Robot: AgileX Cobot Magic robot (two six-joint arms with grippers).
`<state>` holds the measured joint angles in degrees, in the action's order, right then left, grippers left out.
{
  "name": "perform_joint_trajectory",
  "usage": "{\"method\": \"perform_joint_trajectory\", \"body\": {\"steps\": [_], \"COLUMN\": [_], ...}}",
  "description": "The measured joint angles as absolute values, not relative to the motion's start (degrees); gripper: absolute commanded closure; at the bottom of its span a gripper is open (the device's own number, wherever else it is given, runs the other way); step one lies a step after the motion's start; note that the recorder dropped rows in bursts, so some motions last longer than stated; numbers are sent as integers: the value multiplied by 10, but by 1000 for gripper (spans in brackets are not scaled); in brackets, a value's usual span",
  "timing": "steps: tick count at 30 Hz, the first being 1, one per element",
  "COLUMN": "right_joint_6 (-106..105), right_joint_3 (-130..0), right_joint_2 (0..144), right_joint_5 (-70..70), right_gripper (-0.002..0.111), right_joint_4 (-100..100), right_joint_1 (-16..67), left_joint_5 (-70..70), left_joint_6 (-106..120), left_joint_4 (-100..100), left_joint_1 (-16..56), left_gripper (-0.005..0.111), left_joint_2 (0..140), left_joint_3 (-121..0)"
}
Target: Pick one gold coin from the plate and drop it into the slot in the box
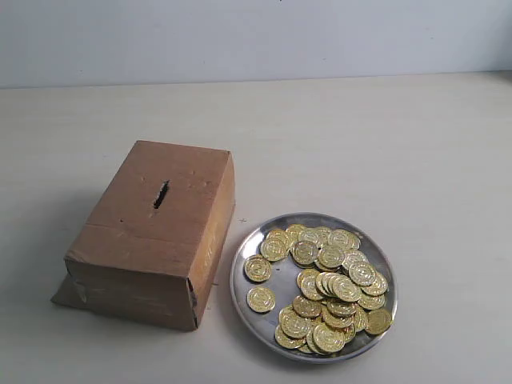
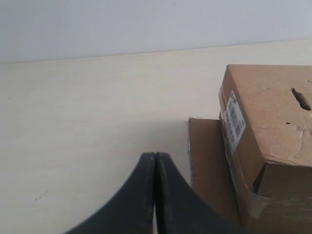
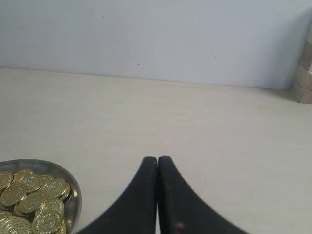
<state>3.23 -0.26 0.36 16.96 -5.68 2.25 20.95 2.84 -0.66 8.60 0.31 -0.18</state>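
The left gripper (image 2: 155, 156) has its two black fingers pressed tight together, tip to tip. It hangs over the bare table (image 2: 87, 112), near a corner of the box (image 2: 273, 131) but not touching it. The right gripper (image 3: 157, 159) looks the same, with its fingers squeezed together. It is over the table too, off to one side of the plate (image 3: 74, 191).

The box is brown cardboard and sits on a flat piece of cardboard (image 2: 207, 161). It has a white sticker (image 2: 235, 119) with black lines on one side. The box slot (image 1: 161, 194) is a thin dark cut in the top of the box.

The plate is round and shiny, and it sits just beside the box. The gold coins (image 1: 332, 282) lie on the plate in a heap. Two of them lie a little apart, on the side nearer the box.
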Motion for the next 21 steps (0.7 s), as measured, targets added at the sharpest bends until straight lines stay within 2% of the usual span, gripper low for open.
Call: {"method": "perform_joint_trajectory", "body": {"steps": [10,15,18,21], "right_joint_6": [32,32,32,43], "right_joint_3": [-3,-3,-3,-3], "right_joint_2": [4,4,4,4], "right_joint_5": [170,170,156,60], "right_gripper": [108,108,108,108], "right_joint_4": [-57,-57,-68,-51], "right_joint_1": [23,23,23,23], "left_joint_5": [209,205,152,71], "left_joint_6": [30,88,77,44], "left_joint_4": [-7,54,44,17], "left_joint_1": [86,86,86,86], "left_gripper": [107,107,107,107], "left_joint_2": [3,3,3,3], "left_joint_3": [-2,-2,0,1]}}
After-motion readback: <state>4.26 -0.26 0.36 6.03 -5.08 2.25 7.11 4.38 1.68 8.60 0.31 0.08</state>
